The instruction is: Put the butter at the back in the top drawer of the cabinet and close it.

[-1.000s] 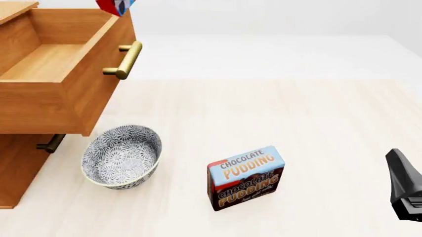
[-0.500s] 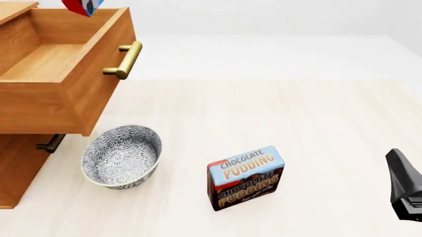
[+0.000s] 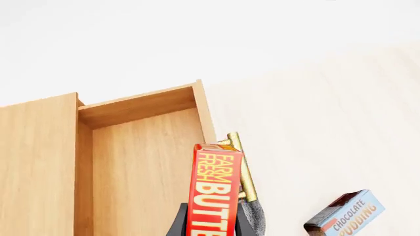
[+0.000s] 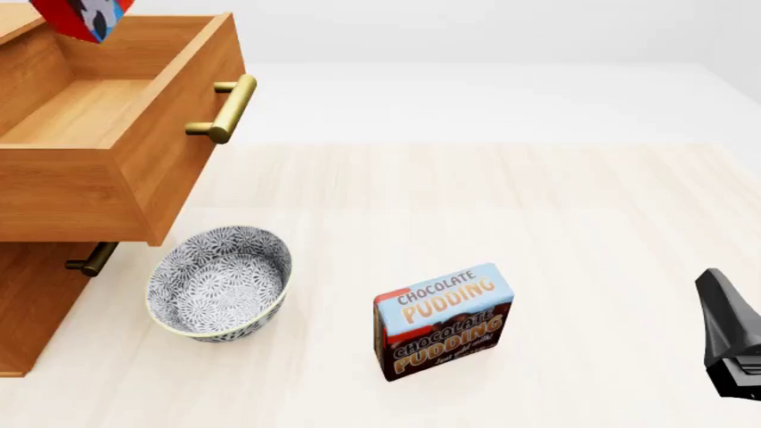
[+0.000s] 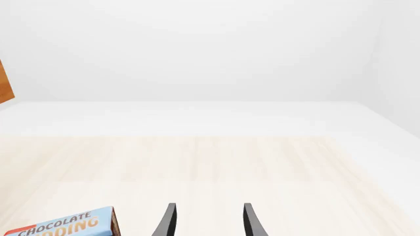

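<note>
1. Nearest me, my right gripper (image 5: 206, 221) idles low over the table (image 4: 571, 223), its two fingers parted with nothing between them. It sits well apart from the cabinet (image 4: 30, 303), so the coming move is not its job.
2. A little further out stands the pudding box (image 4: 444, 321), upright on the table, with the patterned bowl (image 4: 217, 281) to its left, just in front of the cabinet. Neither is in my way.
3. My left gripper (image 3: 211, 227) is closed on the butter (image 3: 213, 196), fingers pinching its two broad faces. The box stands on end in my grip, its long axis running along my fingers and pointing away from the wrist.
4. From the front camera the butter (image 4: 81, 18) hangs at the picture's upper left corner, clear above the top drawer (image 4: 89, 111) and apart from it. The drawer is pulled fully out, its plain wood floor bare.
5. What the move turns on, as I judge it: in the wrist camera the butter's far end lies over the brass handle (image 3: 243, 169) and front rim, so the open box of the drawer sits just to one side. I should shift that way, toward the drawer's back, before lowering.
</note>
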{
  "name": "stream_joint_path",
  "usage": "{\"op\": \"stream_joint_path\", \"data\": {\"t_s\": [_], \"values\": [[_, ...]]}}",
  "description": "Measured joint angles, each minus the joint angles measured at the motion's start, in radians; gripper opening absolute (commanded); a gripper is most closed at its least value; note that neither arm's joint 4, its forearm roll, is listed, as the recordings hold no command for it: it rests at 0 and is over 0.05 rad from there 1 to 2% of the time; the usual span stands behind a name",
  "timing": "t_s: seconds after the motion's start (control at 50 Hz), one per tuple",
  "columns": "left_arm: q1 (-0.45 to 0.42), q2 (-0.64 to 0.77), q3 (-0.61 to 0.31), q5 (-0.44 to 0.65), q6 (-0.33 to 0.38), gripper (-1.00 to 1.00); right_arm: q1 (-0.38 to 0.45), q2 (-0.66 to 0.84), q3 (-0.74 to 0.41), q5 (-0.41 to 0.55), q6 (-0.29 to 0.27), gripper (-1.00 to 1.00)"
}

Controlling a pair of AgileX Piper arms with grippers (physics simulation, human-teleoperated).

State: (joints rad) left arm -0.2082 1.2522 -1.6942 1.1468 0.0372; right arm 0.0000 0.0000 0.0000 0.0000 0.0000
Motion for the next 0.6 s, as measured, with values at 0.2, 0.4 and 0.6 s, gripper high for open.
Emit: {"op": "stream_joint_path", "data": {"t_s": [0.2,0.4,0.6], "values": [[0.037,-0.021,0.033,0.003,-0.014,-1.00,0.000,0.000,0.000,0.000,0.000,1.00],[0.061,-0.032,0.065,-0.005,-0.024,-1.00,0.000,0.000,0.000,0.000,0.000,1.00],[0.079,-0.037,0.095,-0.014,-0.031,-1.00,0.000,0.000,0.000,0.000,0.000,1.00]]}}
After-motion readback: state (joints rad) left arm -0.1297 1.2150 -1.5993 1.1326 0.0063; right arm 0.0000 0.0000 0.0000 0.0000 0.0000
